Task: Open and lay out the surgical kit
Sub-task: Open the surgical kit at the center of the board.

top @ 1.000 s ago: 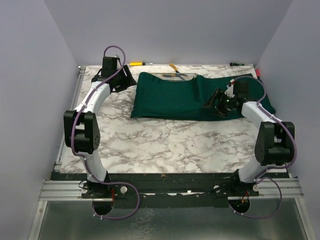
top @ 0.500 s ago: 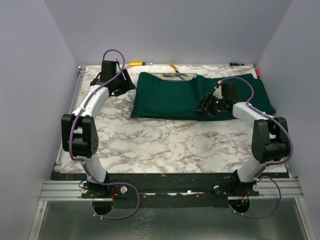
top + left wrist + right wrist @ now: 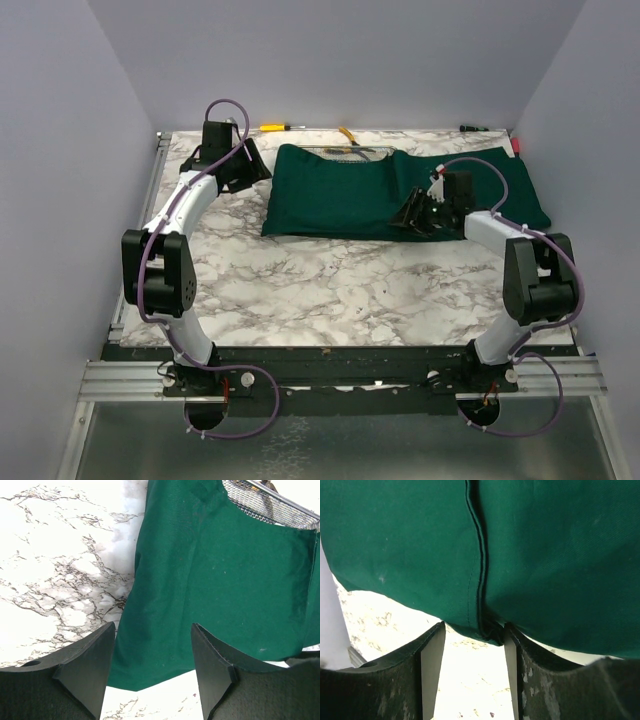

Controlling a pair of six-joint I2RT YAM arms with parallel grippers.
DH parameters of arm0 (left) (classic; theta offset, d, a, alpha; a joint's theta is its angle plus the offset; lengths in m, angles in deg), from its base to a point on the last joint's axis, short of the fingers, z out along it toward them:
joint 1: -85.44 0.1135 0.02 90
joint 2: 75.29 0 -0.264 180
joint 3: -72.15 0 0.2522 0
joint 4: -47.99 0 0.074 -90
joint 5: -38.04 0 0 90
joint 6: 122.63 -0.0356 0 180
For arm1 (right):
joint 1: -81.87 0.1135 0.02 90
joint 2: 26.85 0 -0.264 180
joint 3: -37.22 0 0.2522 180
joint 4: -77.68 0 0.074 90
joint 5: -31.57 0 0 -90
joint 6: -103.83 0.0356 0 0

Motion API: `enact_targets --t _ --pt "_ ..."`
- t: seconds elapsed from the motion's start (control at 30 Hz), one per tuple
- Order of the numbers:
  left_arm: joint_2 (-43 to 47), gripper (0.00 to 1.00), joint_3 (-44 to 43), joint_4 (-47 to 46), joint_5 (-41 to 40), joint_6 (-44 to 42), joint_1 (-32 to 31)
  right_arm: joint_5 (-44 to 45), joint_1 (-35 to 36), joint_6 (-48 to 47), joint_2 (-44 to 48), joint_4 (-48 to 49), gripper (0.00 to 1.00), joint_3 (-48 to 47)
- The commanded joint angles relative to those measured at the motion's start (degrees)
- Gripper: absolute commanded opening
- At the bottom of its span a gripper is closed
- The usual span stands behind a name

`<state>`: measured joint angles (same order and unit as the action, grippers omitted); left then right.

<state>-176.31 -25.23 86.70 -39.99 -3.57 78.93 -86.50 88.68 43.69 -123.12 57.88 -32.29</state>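
The marble table takes up most of the room, and toward its back lies the surgical kit, a big dark green cloth wrap spread flat, with its right end running out past the right arm. The cloth looks soft and limp. I'd expect it to sag and drag rather than lift as a sheet, so a fold or a hemmed edge is the place to pinch, not the flat middle. The left gripper hangs over the wrap's left edge. In its wrist view the jaws stand well apart and hold nothing, and the cloth's near corner lies below the gap. The right gripper sits low at the near edge. Its jaws are also apart, and a stitched seam runs down to a folded tip right between the fingers; I can't see them pinching it. A strip of the wire-mesh tray peeks out at the far side. It is stiff steel and probably the heavy part, so a hard pull on the cloth could shift it. Behind lie a yellow-handled screwdriver and pliers.
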Motion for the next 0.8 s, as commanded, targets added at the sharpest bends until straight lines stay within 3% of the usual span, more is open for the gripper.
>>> enact_targets --t 0.0,0.1,0.3,0.47,0.77 --pt "0.79 0.63 -1.76 -0.34 0.91 0.05 -0.22 -6.12 0.21 0.47 -1.46 6.82 0.48 2.74" --pt "0.45 0.63 -2.82 -0.34 2.22 0.32 -0.26 -11.92 0.25 2.79 -1.65 9.06 0.31 3.22" --pt "-1.48 0.63 -5.88 -0.45 6.21 1.37 -1.05 -11.15 0.31 5.45 3.13 6.4 0.2 3.4" --pt "-5.87 0.63 -10.61 -0.95 10.98 2.27 -4.26 -11.3 0.39 5.57 3.85 3.86 0.01 0.28" --pt "-16.03 0.63 -18.37 -8.23 15.14 10.59 -11.81 -13.38 3.75 0.63 -1.56 1.3 0.01 -8.8"
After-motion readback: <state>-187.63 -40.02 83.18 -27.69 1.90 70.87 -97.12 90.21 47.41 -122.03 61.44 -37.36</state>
